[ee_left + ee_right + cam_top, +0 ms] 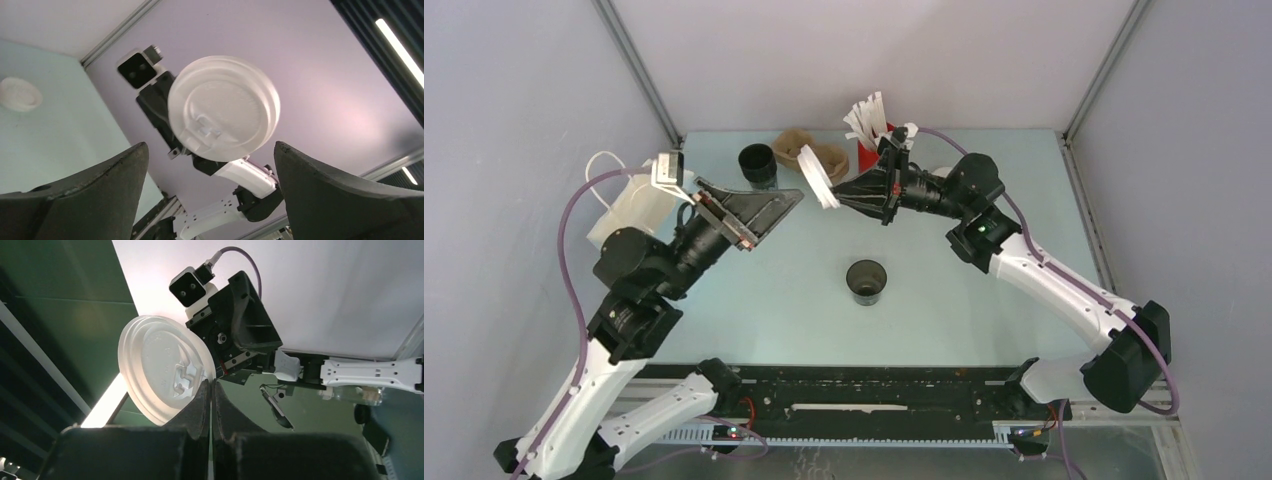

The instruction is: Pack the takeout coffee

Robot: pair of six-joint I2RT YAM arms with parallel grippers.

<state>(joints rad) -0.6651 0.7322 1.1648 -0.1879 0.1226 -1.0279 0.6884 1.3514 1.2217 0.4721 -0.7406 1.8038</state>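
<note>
Two lidless cups: centre cup (865, 281) mid-table (774, 300), rear cup (757, 165) at the back
Right gripper (211, 385): clamped on the rim of a loose lid (160, 375), held up on edge
Left gripper (210, 147): jaws spread wide, empty, facing the lid
Coffee (20, 94): on the table, well apart from both grippers, only its white top showing

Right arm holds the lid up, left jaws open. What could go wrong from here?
The right gripper pinches the round white plastic lid only at its rim: it may pivot or slip. The open left gripper faces it; a mistimed handover could drop it, away from the lidless dark paper cup.
</note>
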